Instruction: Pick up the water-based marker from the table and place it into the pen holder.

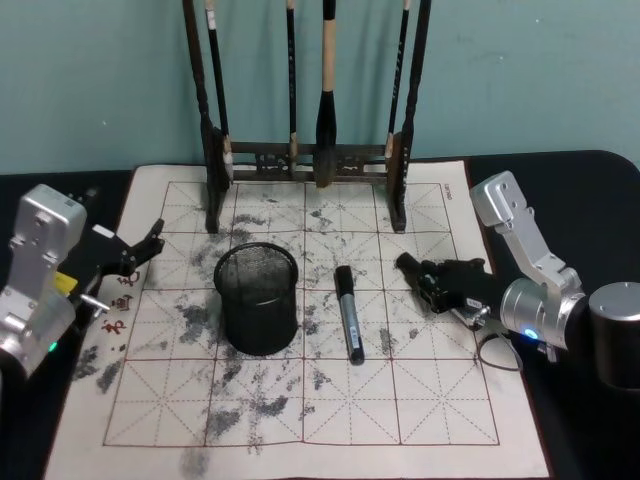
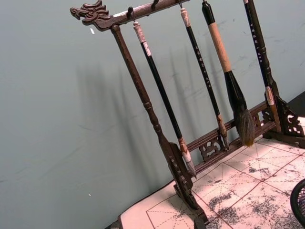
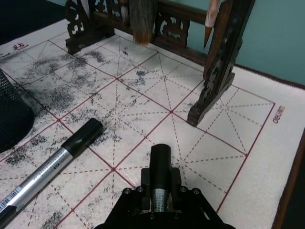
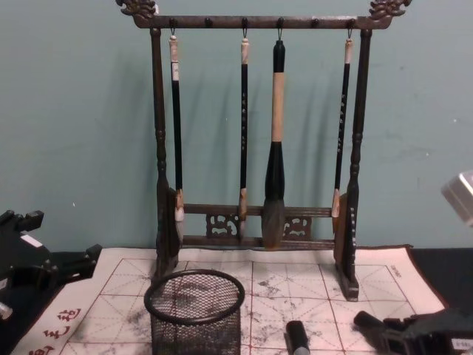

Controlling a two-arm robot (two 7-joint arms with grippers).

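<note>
1. The water-based marker (image 1: 348,315) lies flat on the white mat (image 1: 440,400) at the centre of the head view. It is just right of the pen holder (image 1: 257,300) and apart from it, with its cap end toward the top of the frame. Nothing holds it.
2. The right gripper (image 1: 408,265) sits low over the mat, right of centre, near the marker's cap end but not touching it. It is closed on a second black-capped marker. The left gripper (image 1: 150,243) rests at the mat's left edge, and its state cannot be told.
3. The marker has a round barrel. A descent off its axis would probably roll it toward the holder's base, where a grasp gets cramped.
4. Gripped near one end, the long barrel may hang tilted and catch the holder's rim. The mesh cup looks light, so a knock could tip or slide it.
5. A high lift toward the top of the frame brings the arm close to the brush rack (image 1: 215,170) and its hanging brushes (image 1: 326,110).
6. For room, bare felt separates the marker from the right gripper, and the lower half of the mat is open.
7. The holder's mouth is unobstructed from above.
8. The mat's right edge and the dark table (image 1: 590,180) lie on the right arm's own side, so backing away that way looks free.
</note>
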